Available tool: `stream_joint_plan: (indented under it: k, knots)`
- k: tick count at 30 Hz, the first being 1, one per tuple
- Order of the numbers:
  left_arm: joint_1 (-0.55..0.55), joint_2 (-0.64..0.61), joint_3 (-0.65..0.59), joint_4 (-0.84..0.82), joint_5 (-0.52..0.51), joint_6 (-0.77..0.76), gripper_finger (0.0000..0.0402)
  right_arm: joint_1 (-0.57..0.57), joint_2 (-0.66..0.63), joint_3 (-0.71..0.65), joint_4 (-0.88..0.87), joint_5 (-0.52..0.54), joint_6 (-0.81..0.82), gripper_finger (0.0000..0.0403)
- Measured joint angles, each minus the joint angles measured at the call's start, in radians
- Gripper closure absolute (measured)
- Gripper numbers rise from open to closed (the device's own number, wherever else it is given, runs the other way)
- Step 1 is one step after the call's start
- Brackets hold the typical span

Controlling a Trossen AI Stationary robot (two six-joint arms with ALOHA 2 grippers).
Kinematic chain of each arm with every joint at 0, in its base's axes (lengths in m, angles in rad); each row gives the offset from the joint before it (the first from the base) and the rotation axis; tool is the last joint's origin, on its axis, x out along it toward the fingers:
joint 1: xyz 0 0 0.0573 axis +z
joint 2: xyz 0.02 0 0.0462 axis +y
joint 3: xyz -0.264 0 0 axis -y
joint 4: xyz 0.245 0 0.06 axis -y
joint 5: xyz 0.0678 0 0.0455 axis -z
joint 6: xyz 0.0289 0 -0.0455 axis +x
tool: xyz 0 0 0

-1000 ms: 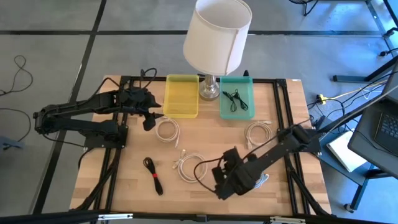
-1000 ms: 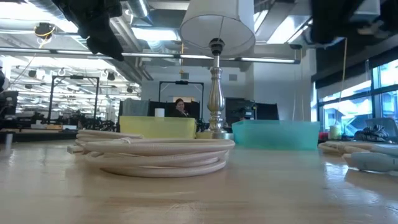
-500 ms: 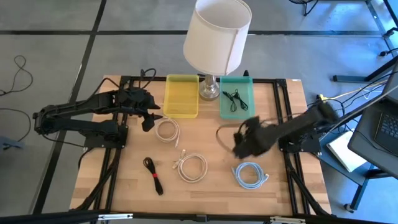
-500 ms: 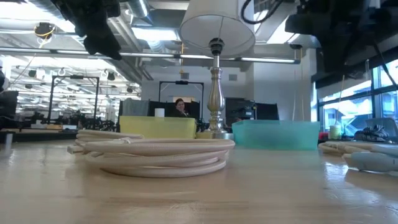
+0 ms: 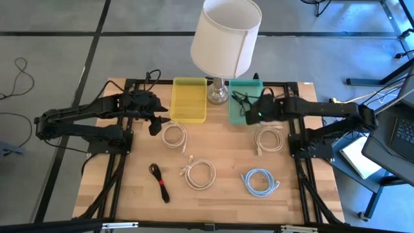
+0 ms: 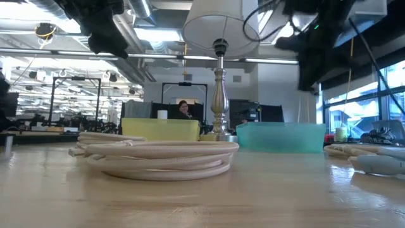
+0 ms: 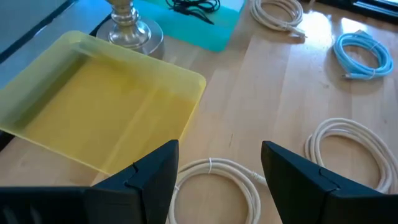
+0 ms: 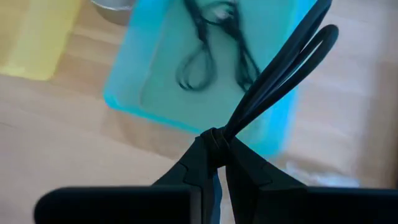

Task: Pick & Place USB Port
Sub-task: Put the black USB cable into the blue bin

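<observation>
My right gripper (image 5: 253, 113) hangs over the near part of the teal bin (image 5: 235, 115) and is shut on a looped black cable (image 8: 280, 68). Another black cable (image 8: 208, 59) lies on the floor of the teal bin (image 8: 155, 93). My left gripper (image 5: 155, 122) is open and empty above the table, near the yellow bin (image 5: 189, 100). Its fingers (image 7: 152, 177) are well above a white cable coil (image 7: 214, 171) that lies on the table below them. My right gripper pinches the black cable at its bunched, knotted part (image 8: 214, 142) between its two fingers (image 8: 249, 171). The fingers come from above, slanting down. Two loops (image 8: 311, 40) stick out beyond the fingertips, clear of the bin.
A lamp (image 5: 225, 39) stands between the two bins at the far edge. On the wood lie white coils (image 5: 173, 134) (image 5: 199, 173) (image 5: 268, 138), a blue coil (image 5: 260, 181) and a black cable with a red tie (image 5: 160, 181). Dark frame rails run along both table sides.
My right gripper has travelled from the table's near edge, beside the blue coil, toward the far edge, to above the teal bin. It has stayed shut on the black cable, which is carried clear of the table.
</observation>
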Motion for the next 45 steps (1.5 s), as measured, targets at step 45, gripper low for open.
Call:
stream_joint_plan:
  k: [45]
  knots:
    - [0.000,0.000,0.000,-0.015,0.001,-0.079,0.0178,-0.530,0.496,0.010,0.324,-0.358,-0.638,0.0367]
